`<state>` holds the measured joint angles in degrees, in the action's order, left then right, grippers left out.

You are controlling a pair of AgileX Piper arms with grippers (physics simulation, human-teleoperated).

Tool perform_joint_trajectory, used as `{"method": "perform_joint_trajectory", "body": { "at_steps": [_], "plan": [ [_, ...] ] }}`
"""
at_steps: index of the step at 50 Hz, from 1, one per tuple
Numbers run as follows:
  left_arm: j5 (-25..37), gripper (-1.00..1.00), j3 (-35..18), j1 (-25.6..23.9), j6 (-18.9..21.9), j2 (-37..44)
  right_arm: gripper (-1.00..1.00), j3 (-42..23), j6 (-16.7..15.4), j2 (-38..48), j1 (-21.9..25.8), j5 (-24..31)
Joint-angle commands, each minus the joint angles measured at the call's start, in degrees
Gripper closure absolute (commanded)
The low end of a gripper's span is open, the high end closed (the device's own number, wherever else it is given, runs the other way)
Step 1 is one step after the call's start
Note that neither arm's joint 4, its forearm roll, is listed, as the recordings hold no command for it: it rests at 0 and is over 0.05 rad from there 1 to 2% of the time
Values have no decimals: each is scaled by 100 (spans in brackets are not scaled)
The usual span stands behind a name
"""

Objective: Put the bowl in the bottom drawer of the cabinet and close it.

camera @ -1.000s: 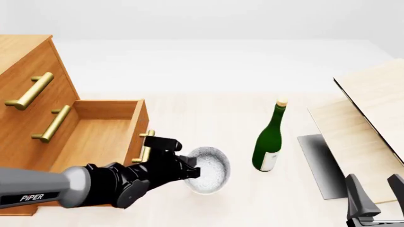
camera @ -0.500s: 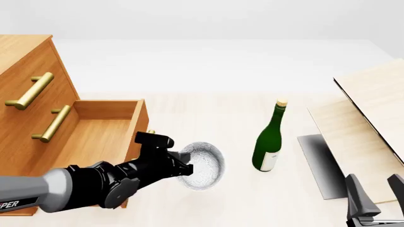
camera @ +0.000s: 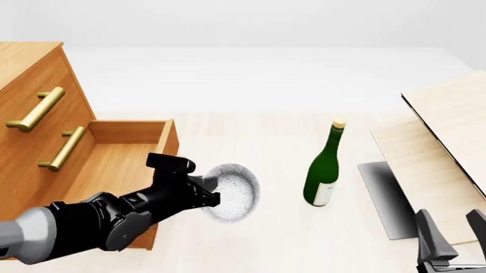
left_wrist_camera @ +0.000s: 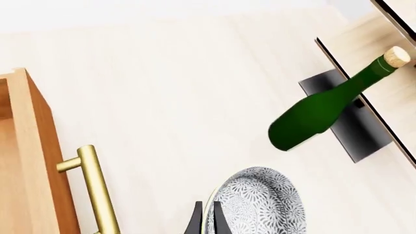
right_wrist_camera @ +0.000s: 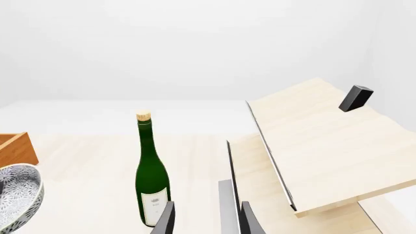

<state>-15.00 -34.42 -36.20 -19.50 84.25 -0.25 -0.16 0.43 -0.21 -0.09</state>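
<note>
The bowl [camera: 230,192] has moved up and left, toward the open bottom drawer [camera: 114,165]. The left claw [camera: 213,196] holds it tight by the rim, tipped, in the air just beside the drawer's front. It goes inside soon, I think. The right claw [camera: 454,239] waits partly open.

Open table is left between the pulled-out bottom drawer [camera: 114,165] and the upright green bottle [camera: 324,168], while beyond the bottle, away from the drawer, passage is blocked by the slanted pale boards [camera: 444,142], and the drawer's interior is partly hidden by the arm.
</note>
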Motion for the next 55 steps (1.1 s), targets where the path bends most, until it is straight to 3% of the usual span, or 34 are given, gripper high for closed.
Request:
{"method": "perform_joint_trajectory", "body": {
  "at_steps": [1,55],
  "plan": [
    [163,100,67,163,138,-408,-100,0,-1,0,0,0],
    [790,100,318,1027,492,-1755,-100,0,0,0,0,0]
  ]
}}
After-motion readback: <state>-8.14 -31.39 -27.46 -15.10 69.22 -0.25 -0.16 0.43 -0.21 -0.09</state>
